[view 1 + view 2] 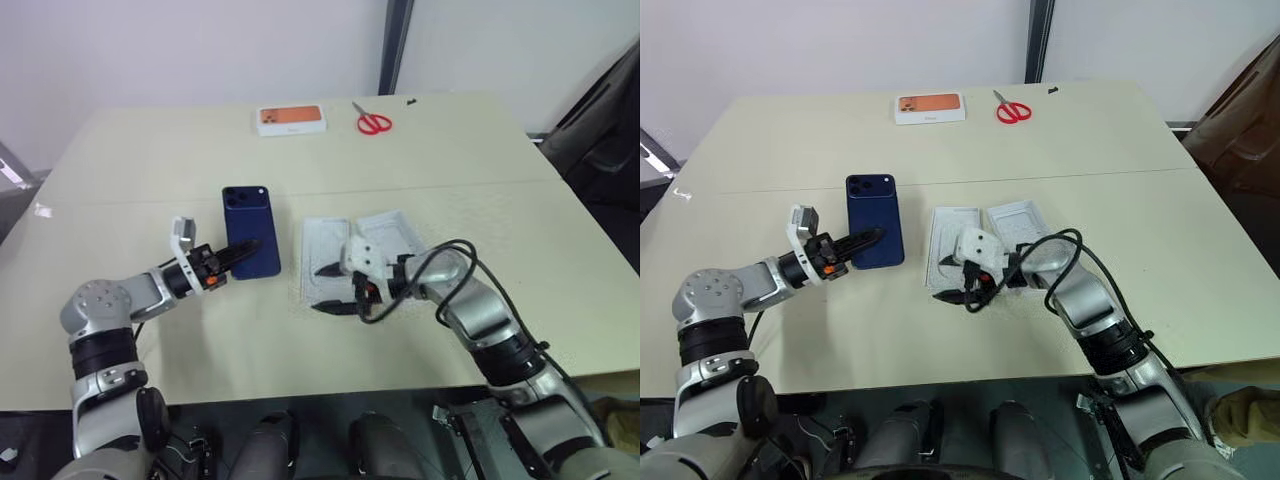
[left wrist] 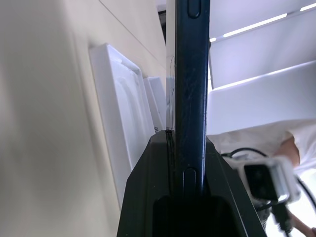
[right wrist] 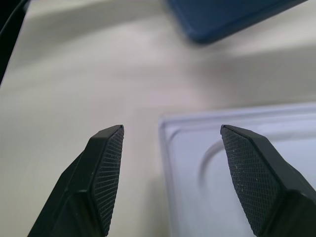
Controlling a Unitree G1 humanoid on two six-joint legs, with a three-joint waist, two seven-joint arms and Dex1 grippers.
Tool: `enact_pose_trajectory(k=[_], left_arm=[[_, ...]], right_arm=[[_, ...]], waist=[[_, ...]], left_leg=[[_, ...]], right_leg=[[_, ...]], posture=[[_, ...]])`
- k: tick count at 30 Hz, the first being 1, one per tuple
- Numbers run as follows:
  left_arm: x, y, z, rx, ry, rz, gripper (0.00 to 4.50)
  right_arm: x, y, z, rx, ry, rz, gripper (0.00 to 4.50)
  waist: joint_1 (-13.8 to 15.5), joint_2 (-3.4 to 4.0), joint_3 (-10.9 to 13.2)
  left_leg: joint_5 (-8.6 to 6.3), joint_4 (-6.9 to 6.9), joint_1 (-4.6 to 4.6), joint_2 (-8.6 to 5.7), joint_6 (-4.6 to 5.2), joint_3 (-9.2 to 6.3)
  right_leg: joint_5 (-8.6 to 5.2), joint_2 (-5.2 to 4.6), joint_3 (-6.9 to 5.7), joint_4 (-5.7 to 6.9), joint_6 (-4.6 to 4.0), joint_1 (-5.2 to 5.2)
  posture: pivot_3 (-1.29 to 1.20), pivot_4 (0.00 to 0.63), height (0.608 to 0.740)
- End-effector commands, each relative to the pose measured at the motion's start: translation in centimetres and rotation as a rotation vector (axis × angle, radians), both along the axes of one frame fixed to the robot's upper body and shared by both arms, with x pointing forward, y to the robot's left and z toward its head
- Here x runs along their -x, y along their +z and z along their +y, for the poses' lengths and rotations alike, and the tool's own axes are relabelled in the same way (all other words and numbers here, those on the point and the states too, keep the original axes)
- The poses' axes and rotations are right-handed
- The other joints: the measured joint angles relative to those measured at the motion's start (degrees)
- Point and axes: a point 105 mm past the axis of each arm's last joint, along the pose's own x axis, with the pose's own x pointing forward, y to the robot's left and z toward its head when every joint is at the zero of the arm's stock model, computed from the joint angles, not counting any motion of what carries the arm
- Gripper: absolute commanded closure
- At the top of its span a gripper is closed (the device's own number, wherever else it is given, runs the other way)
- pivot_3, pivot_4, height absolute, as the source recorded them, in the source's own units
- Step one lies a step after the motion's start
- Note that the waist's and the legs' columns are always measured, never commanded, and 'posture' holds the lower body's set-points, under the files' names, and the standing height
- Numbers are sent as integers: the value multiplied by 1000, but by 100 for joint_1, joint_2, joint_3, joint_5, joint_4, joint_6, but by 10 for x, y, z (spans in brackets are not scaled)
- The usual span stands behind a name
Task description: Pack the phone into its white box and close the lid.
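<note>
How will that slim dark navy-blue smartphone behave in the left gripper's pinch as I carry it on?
The slim dark navy-blue smartphone looks rigid: its edge runs straight beyond the left gripper. Its glossy back probably makes it slippery, and the fingers clamp only one end, so it may pivot or slide under quick moves. Likely dense for its thinness; carry slowly.

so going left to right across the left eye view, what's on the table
left hand → phone → orange-picture box → white insert tray → red scissors
</note>
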Motion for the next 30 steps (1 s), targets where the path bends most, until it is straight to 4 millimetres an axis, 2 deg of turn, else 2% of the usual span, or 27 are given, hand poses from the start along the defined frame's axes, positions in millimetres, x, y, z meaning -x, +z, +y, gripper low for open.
enact_pose_trajectory(k=[1, 2, 5, 8, 9, 11, 15, 21, 27, 30], left_arm=[[-1, 19, -3, 14, -10, -80, 4500], [-1, 19, -4, 13, -12, -79, 4500], [-1, 18, -6, 11, -11, -74, 4500], [0, 18, -6, 5, -11, -72, 4500], [0, 17, -6, 1, -10, -70, 4500], [1, 16, -6, -10, -12, -67, 4500], [1, 19, -7, -2, -17, -61, 4500], [-3, 30, -11, 30, -9, -84, 4500], [1, 31, -24, 46, -35, -78, 4500], [3, 30, -29, 38, -46, -76, 4500]], right_arm=[[7, -3, 0, 20, 65, -58, 1248], [5, -6, -2, 28, 56, -66, 1248], [-1, -10, -4, 24, 20, -77, 2599], [-4, -12, -5, 32, 11, -93, 4147], [-5, -14, -6, 50, 12, -106, 4470], [-7, -18, -9, 71, 10, -113, 4470], [-3, -14, -6, 48, 40, -107, 4470], [14, 2, 17, -32, 104, -96, 4470], [20, -6, 39, -34, 98, -102, 4470], [16, -9, 47, -35, 56, -89, 4470]], waist=[[3, -1, 0], [6, -1, 0], [21, -2, 1], [32, -3, 1], [36, -3, 2], [41, -3, 1], [44, -3, 1], [52, -7, 3], [71, -7, 3], [110, -7, 3]], left_leg=[[1, 1, 0, 0, -2, 1], [1, 1, 0, 0, -2, 1], [13, 3, 0, 0, -22, 1], [13, 5, 0, 0, -22, 1], [13, 6, 0, 0, -22, 1], [13, 7, 0, 0, -22, 1], [13, 8, 2, 0, -22, 1], [13, 9, 1, 0, -22, 0], [13, 12, 1, 0, -23, 1], [13, 14, 1, 0, -23, 1]], right_leg=[[0, 0, 0, 0, 0, 0], [0, 0, 0, 0, 0, 1], [0, 0, 0, -1, 0, 3], [0, 0, 0, -2, 0, 4], [0, 0, 0, -2, 0, 5], [0, 0, -1, -2, 0, 7], [0, 0, -1, -2, 0, 9], [0, 0, 0, -2, 0, 7], [0, 0, 0, -2, 0, 7], [0, 0, 0, -2, 0, 8]], posture=[[0, 150, 734], [0, 150, 734], [0, 150, 734], [0, 150, 734], [0, 150, 734], [0, 150, 734], [0, 150, 734], [0, 150, 734], [0, 150, 734], [0, 150, 734]])
